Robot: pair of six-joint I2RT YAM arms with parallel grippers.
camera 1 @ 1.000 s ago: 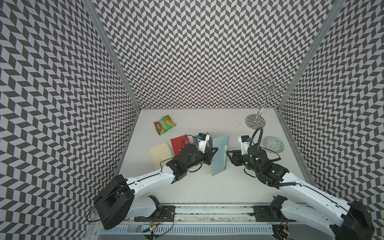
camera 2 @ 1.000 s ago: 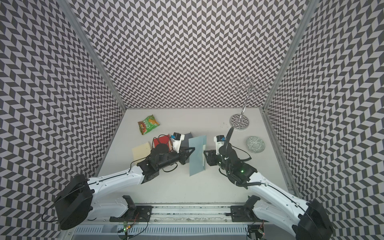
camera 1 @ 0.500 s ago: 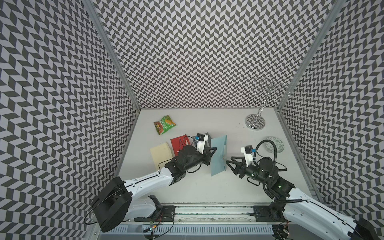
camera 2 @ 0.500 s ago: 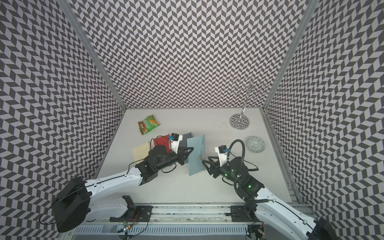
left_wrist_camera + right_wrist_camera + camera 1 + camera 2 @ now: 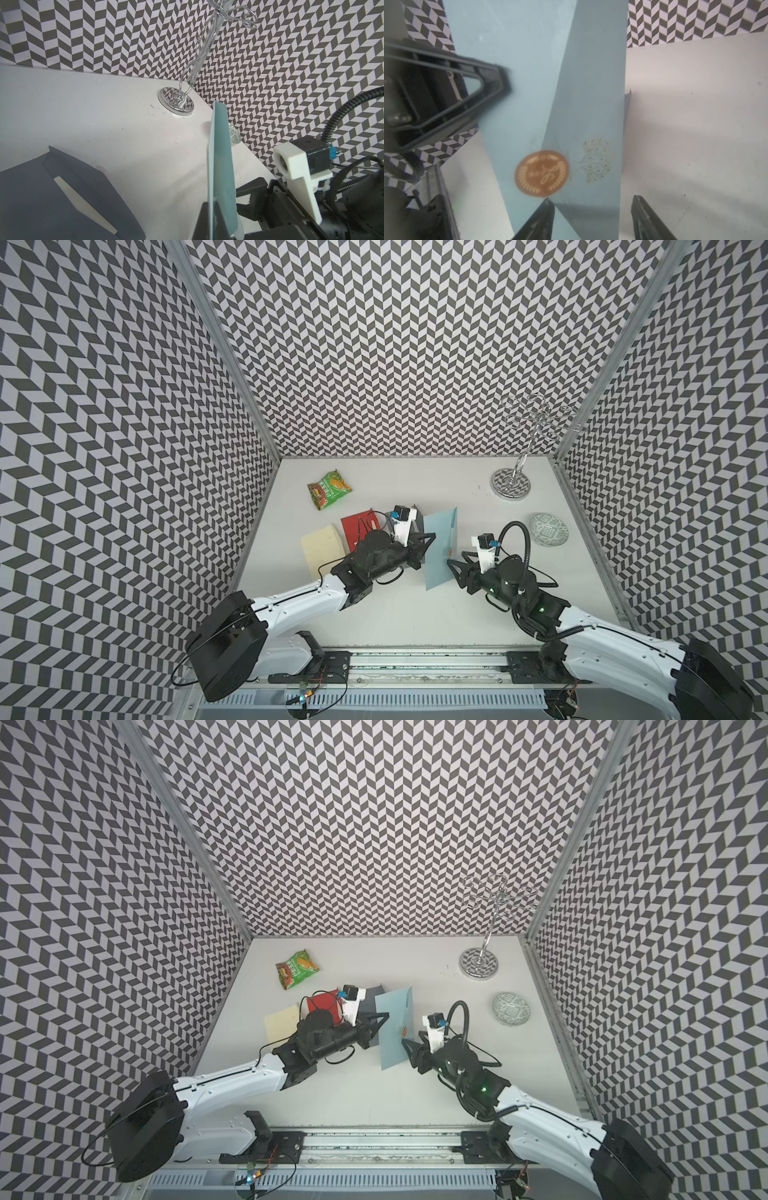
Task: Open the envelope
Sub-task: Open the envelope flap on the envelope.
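Envelope (image 5: pixel 440 545): blue, stood upright, edge pinched tight by left pincer (image 5: pixel 214 218).
Right pincer (image 5: pixel 591 200): jaws stood apart, held nothing.
Seal (image 5: pixel 542 173): brown, lay just beyond right pincer's fingertip.

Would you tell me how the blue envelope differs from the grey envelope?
The blue envelope is held upright by the left gripper; the grey envelope lies flat on the table. The blue envelope bears a round bronze seal; the grey envelope shows a pale strip at its flap. Both are plain-coloured.
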